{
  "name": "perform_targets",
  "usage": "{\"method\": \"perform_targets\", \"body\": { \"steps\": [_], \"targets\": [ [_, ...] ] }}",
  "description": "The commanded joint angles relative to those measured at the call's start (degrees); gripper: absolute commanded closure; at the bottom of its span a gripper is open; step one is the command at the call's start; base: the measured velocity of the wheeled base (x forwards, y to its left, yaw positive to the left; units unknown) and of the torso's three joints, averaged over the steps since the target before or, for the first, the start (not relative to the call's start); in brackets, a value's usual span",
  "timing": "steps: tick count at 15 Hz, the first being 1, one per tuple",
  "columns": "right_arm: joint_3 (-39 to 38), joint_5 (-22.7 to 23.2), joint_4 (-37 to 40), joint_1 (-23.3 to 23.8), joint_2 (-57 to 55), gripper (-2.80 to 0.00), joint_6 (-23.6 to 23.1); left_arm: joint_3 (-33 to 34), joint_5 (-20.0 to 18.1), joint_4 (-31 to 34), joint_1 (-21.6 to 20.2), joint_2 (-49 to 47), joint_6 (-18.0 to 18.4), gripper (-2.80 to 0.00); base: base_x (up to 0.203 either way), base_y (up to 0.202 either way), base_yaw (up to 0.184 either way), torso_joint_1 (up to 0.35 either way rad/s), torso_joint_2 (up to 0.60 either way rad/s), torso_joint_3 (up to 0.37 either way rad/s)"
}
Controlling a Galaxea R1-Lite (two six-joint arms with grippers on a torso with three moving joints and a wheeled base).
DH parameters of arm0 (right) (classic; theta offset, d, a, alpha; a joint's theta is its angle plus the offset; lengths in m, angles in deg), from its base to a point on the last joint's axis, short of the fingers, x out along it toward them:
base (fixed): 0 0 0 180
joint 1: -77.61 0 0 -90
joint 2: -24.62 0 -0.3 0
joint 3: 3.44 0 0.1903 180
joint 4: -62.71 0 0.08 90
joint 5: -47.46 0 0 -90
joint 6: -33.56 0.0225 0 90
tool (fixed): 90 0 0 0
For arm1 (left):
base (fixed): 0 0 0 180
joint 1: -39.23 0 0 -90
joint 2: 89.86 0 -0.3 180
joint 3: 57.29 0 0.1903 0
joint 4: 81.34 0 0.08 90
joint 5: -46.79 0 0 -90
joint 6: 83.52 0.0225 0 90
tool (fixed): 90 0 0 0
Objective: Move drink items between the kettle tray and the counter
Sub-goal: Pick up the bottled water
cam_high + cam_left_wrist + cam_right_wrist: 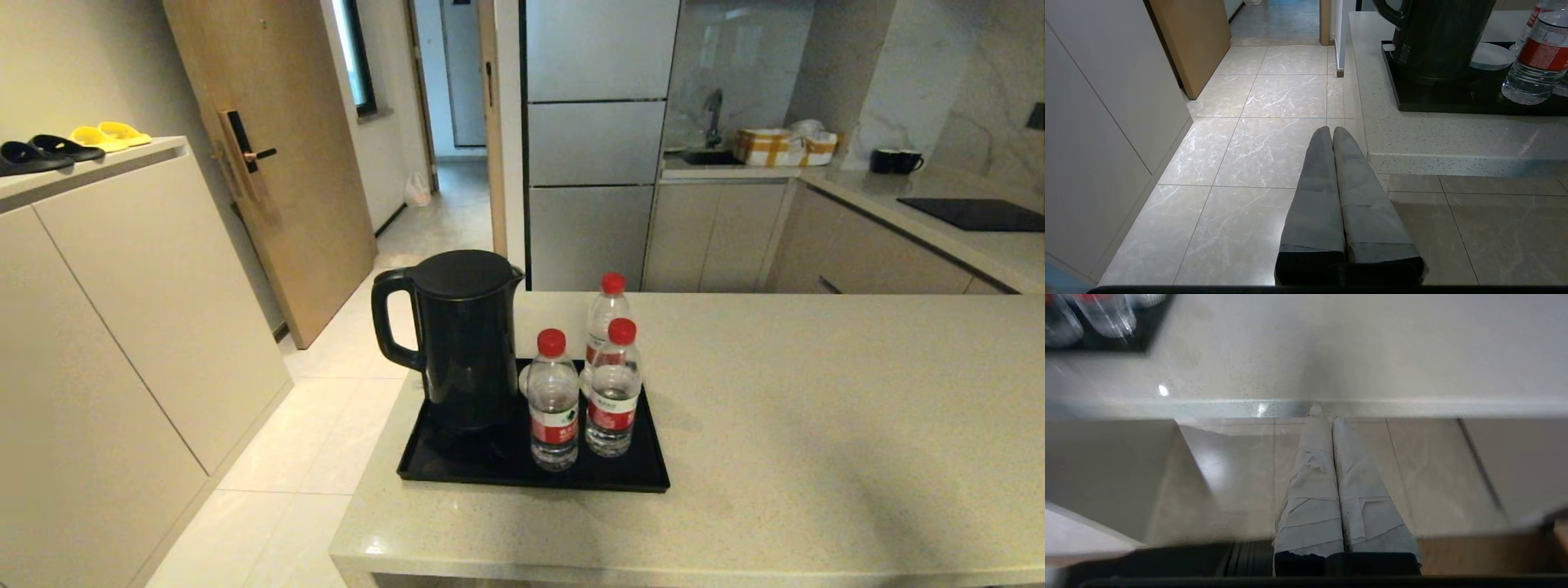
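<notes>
Three clear water bottles with red caps stand upright on the black kettle tray (pixel 637 478): one at the front left (pixel 553 404), one at the front right (pixel 614 392), one behind them (pixel 606 309). The black kettle (pixel 461 339) stands on the tray's left half. The tray rests on the beige speckled counter (pixel 816 425). Neither gripper shows in the head view. My left gripper (pixel 1331 130) is shut and empty, at about counter height in front of the counter's near left corner. My right gripper (pixel 1323 414) is shut and empty, just below the counter's front edge, right of the tray (pixel 1143 335).
A small white saucer (pixel 1490 56) lies on the tray right of the kettle. Beige cabinets (pixel 122 327) line the left wall, with a tiled floor (pixel 326 425) between them and the counter. A grey worktop (pixel 963 212) with a cooktop panel (pixel 976 214) lies far right.
</notes>
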Motion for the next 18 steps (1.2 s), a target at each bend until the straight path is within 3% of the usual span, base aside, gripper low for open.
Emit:
{"method": "perform_targets", "body": {
  "steps": [1,3,5,6,15,18],
  "targets": [
    [-16.55,3.27,-26.21,-0.01,0.17,0.0,-4.01,0.0,0.01,0.01,-0.01,-0.06,0.02,0.0,0.0,0.0,0.0,0.0,0.0,0.0],
    [-21.46,7.0,-35.35,-0.04,0.22,0.0,-3.42,0.0,0.01,0.01,-0.01,-0.06,0.02,0.0,0.0,0.0,0.0,0.0,0.0,0.0],
    [-21.35,7.44,-32.51,-0.07,0.09,0.0,2.87,0.0,0.01,0.01,-0.01,-0.06,0.02,0.0,0.0,0.0,0.0,0.0,0.0,0.0],
    [-21.37,7.25,-32.32,-0.1,0.16,0.0,3.53,0.0,0.01,0.01,-0.01,-0.06,0.02,0.0,0.0,0.0,0.0,0.0,0.0,0.0],
    [-20.58,6.64,-29.77,-0.1,-0.28,0.0,1.33,0.0,0.01,0.01,-0.01,-0.06,0.02,0.0,0.0,0.0,0.0,0.0,0.0,0.0],
    [-10.41,7.44,-29.64,-0.11,-9.05,0.0,2.59,0.0,0.01,0.01,-0.01,-0.06,0.02,0.0,0.0,0.0,0.0,0.0,0.0,0.0]
  ]
}}
